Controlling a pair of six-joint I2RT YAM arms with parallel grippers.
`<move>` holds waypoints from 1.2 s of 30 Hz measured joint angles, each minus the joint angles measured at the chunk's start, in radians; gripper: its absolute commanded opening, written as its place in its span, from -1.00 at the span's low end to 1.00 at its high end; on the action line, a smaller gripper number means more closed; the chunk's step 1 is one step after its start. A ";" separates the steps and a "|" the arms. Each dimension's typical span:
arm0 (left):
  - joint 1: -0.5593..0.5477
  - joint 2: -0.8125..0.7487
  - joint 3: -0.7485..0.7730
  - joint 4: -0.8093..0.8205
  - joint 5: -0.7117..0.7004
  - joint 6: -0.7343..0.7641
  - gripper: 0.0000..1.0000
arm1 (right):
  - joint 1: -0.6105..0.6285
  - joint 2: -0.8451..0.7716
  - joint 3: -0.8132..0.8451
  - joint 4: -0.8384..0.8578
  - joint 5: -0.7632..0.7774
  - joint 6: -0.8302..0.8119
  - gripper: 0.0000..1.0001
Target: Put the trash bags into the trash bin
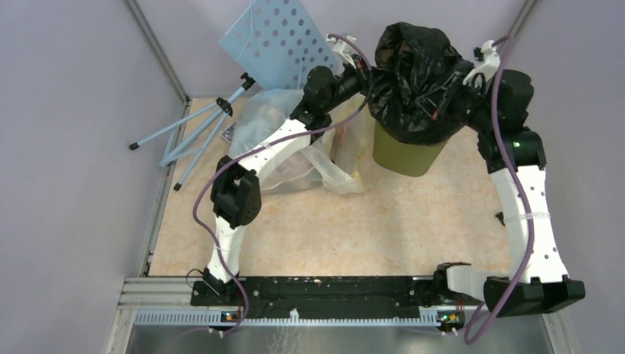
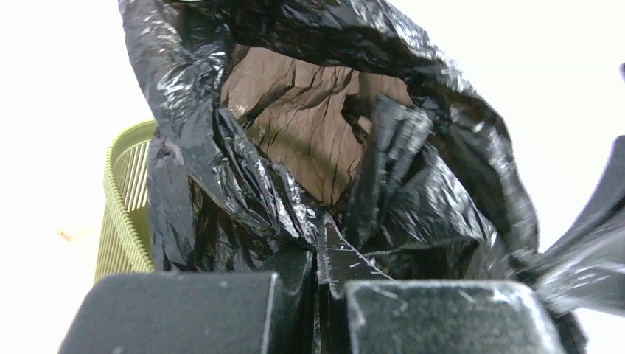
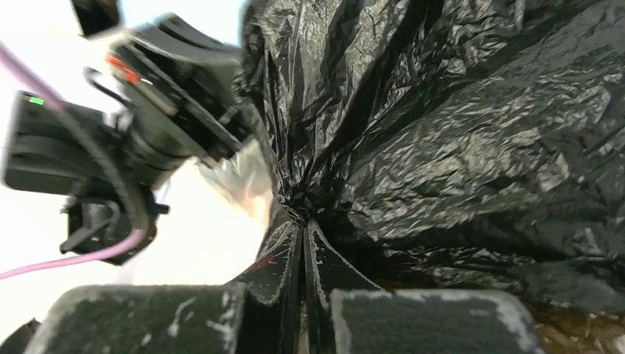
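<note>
Top external: trash bag (image 1: 413,63) bulges over the trash bin (image 1: 407,153) mouth, between left gripper (image 1: 366,77) and right gripper (image 1: 451,92).
Left wrist: fingers together, pinching a bag fold; bin wall left of them.
Right wrist: fingers together, clamped on gathered bag film at their tips.

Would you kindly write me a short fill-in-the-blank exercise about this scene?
1. The trash bag drapes over the bin, whose colour is ____.
2. The left hand and right hand both pinch the ____ bag.
3. The clear plastic bag lies on the ____ arm's side of the bin.
Missing words: green; black; left.
</note>
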 measured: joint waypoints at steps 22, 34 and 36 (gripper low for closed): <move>-0.001 0.253 0.395 0.114 -0.094 -0.080 -1.00 | 0.000 0.656 0.550 -0.190 0.476 -0.127 -1.00; -0.001 0.297 0.378 0.176 -0.153 -0.079 -1.00 | -0.140 0.725 0.916 -0.187 0.533 -0.157 -1.00; -0.001 0.275 0.339 0.183 -0.139 -0.079 -1.00 | -0.175 0.671 0.866 -0.162 0.521 -0.148 -1.00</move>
